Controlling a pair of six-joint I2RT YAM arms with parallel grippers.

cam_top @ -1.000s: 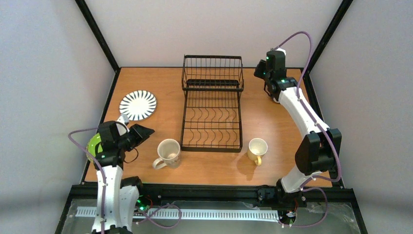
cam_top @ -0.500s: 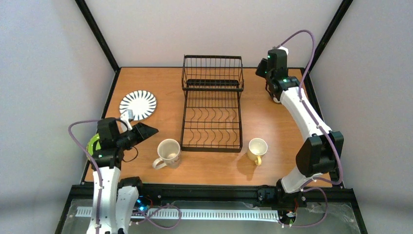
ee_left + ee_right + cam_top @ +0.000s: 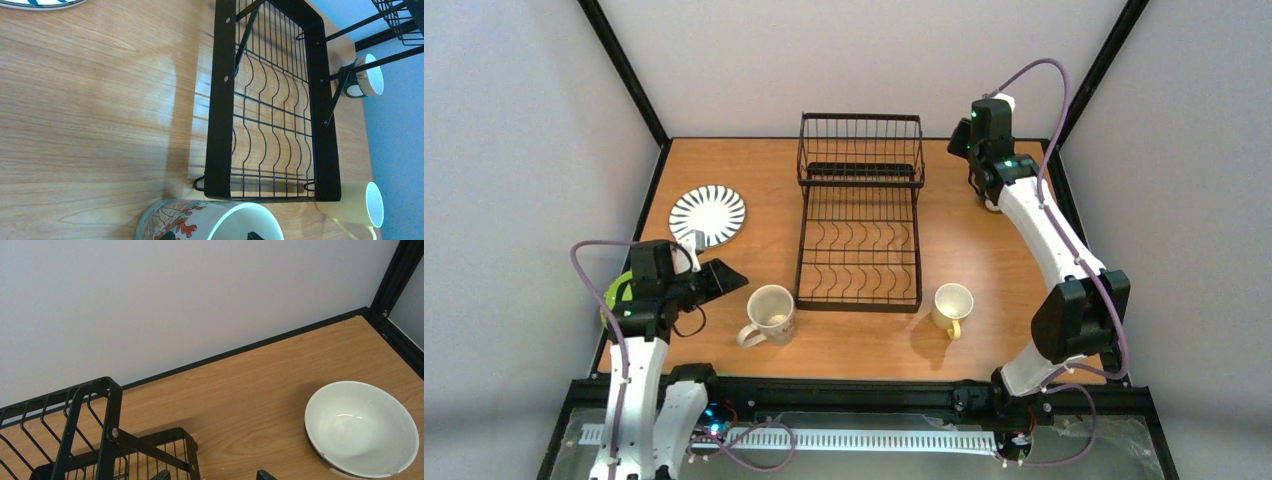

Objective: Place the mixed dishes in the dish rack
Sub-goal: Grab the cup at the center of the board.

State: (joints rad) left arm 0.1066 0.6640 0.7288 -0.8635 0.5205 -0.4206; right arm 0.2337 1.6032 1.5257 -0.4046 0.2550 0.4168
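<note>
Right in the middle of the table (image 3: 744,165) sits the dish rack (image 3: 860,184). Its long axis runs from the near edge toward the back wall, with the tall wire basket at the far end and the curved plate slots at the near end. The cream mug (image 3: 771,312) stands upright just off the rack's near-left corner, mouth up, handle pointing near-left. The left wrist view shows a red and teal pattern on its outer wall. The yellow mug (image 3: 951,305) mirrors it at the near-right corner, upright, handle toward the near edge.

The black-and-white striped plate (image 3: 708,215) lies flat, well left of the rack toward the far side. The lime-green plate (image 3: 616,292) peeks out at the left table edge, mostly hidden behind the left arm. The cream bowl (image 3: 361,427) rests mouth up near the back right corner, apart from the basket end.

The left tool (image 3: 736,277) hangs just left of the cream mug, pointing at it. Its fingers are spread wide, the mug shows between the tips, and it grips nothing. The right tool (image 3: 212,475) is up by the rack's far right corner, spread wide too, nothing in it.
</note>
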